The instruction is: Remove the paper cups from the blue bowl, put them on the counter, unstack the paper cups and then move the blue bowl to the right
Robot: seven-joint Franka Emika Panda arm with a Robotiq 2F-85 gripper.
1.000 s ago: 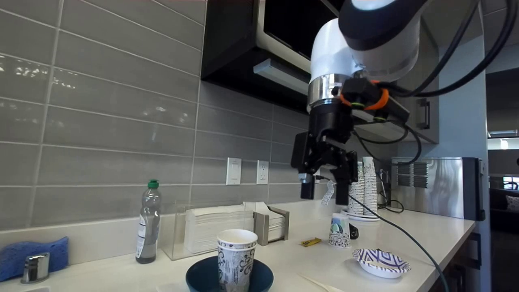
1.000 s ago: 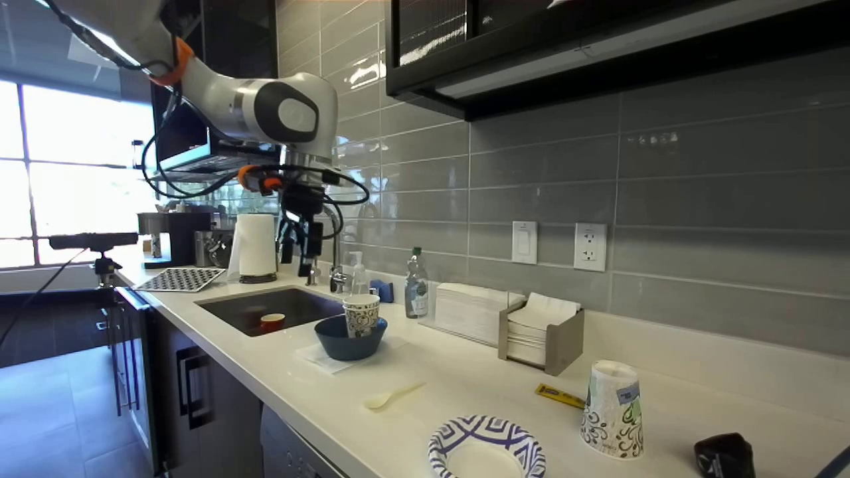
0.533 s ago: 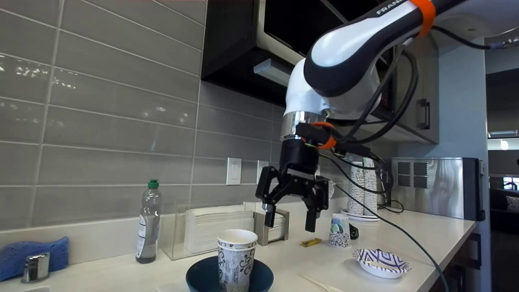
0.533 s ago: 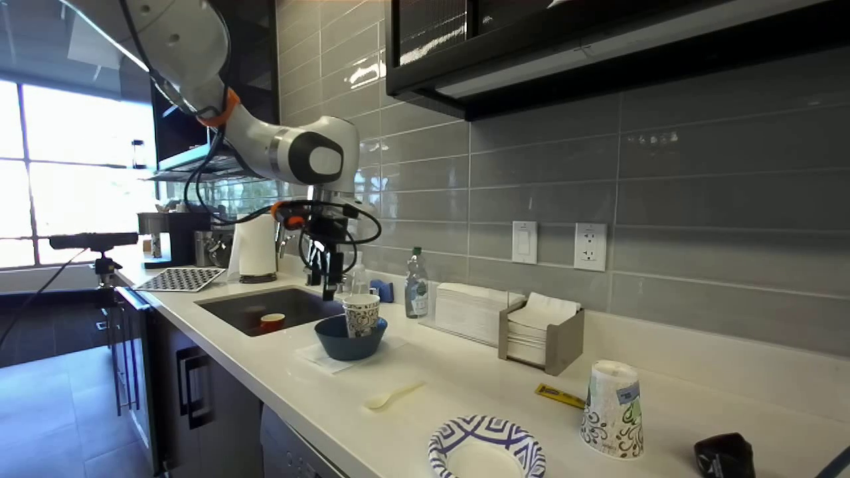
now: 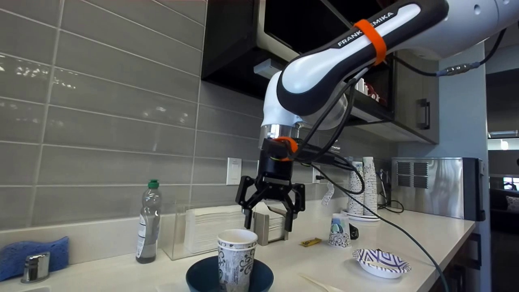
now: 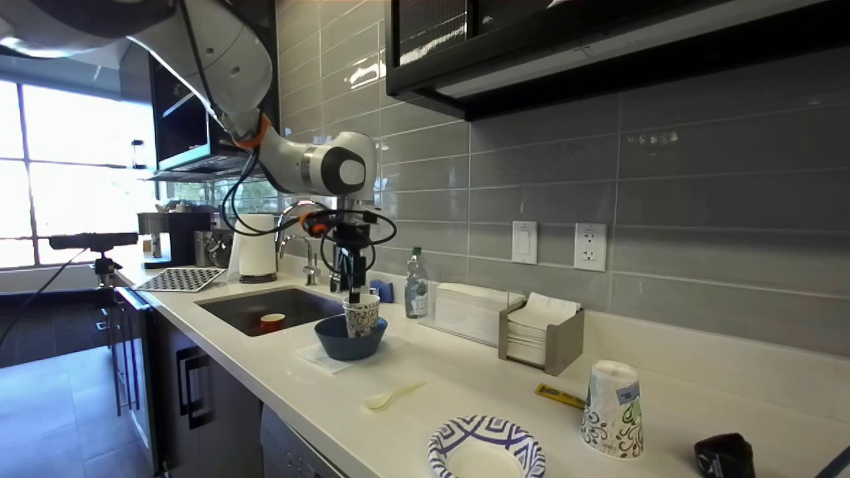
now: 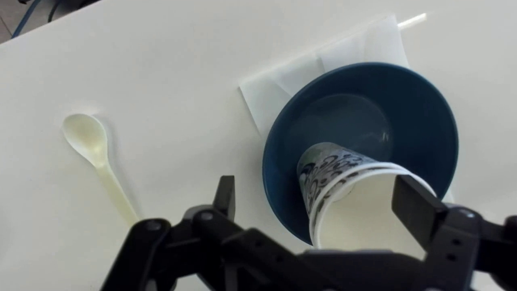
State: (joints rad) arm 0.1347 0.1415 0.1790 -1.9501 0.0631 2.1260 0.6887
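My pincer (image 5: 268, 225) hangs spread wide with nothing in it. The nested paper cups (image 7: 325, 171) sit in the blue bowl (image 7: 424, 109); I should centre over them before descending, straddle both, then squeeze lightly, since paper crumples.

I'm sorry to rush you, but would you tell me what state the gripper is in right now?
Gripper: open, holding nothing; the stacked paper cups sit in the blue bowl.
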